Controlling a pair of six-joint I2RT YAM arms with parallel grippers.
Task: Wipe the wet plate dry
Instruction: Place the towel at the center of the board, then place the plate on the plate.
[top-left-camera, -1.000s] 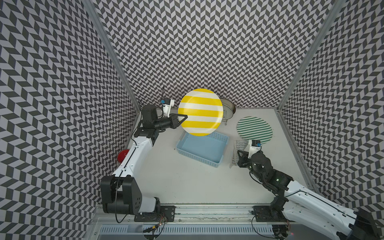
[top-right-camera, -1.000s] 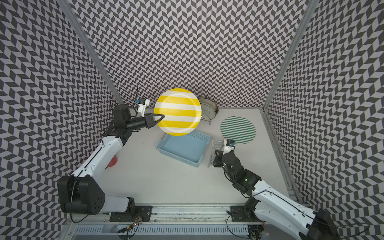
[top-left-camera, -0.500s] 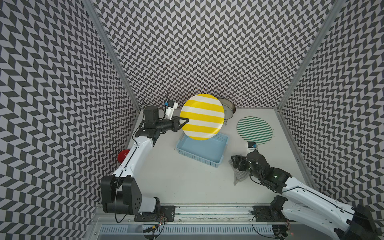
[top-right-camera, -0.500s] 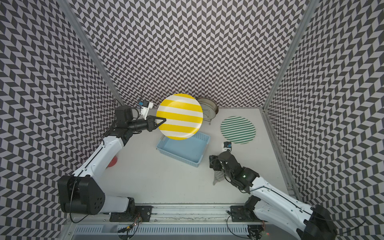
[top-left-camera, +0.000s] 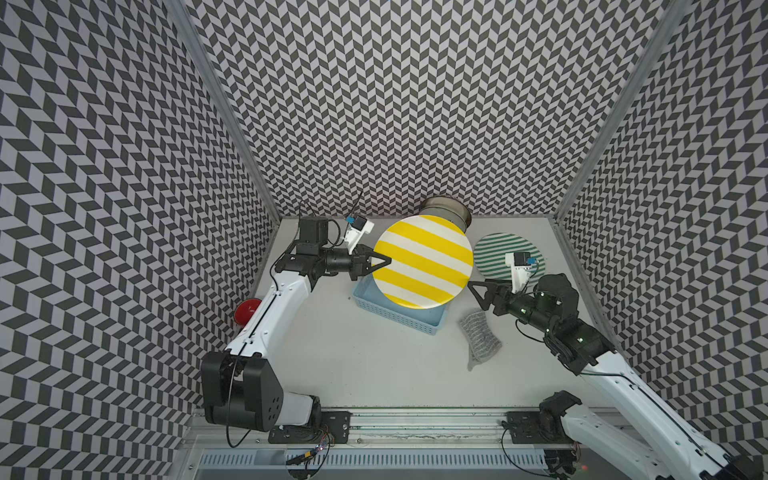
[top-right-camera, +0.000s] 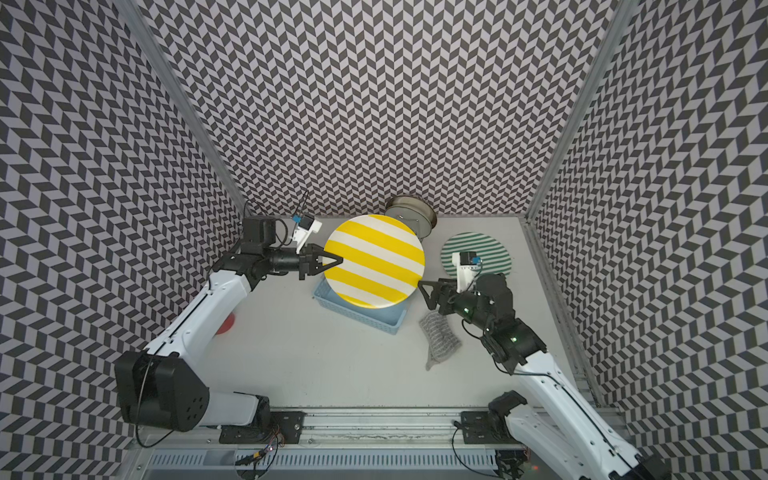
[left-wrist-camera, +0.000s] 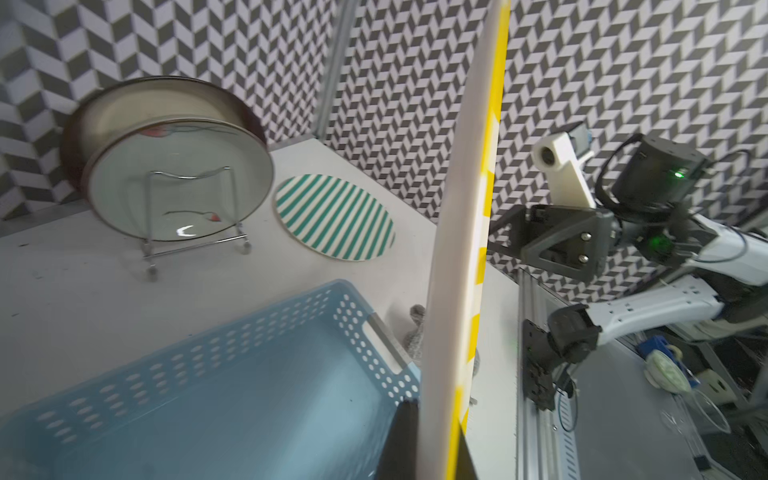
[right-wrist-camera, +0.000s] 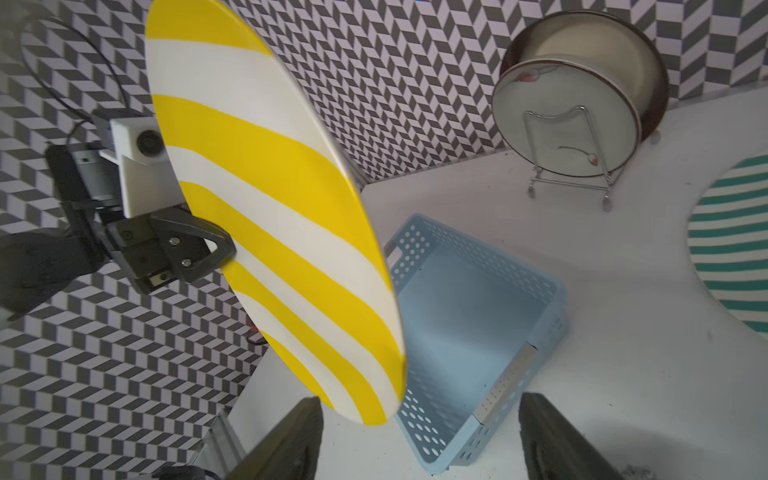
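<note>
1. The yellow-striped plate (top-left-camera: 423, 262) hangs on edge over the blue basket (top-left-camera: 399, 319), its rim clamped in the left gripper (top-left-camera: 384, 261).
2. The grey cloth (top-left-camera: 480, 334) lies loose on the table (top-left-camera: 374, 365), just beside the basket.
3. The right gripper (top-left-camera: 477, 296) hovers above it, jaws apart and empty.
4. No wiping is under way, I'd say. The right arm must pinch the plate's rim and take it over from the left.

Light: bright, even, from overhead; faint soft shadows on the tabletop (top-left-camera: 374, 365). Glare: small white highlight on the racked dish (left-wrist-camera: 178, 178). Focus: top views sharp; wrist views softer, yellow striped plate (left-wrist-camera: 461, 249) blurred close up. Edges: wide-angle bending in wrist views.
</note>
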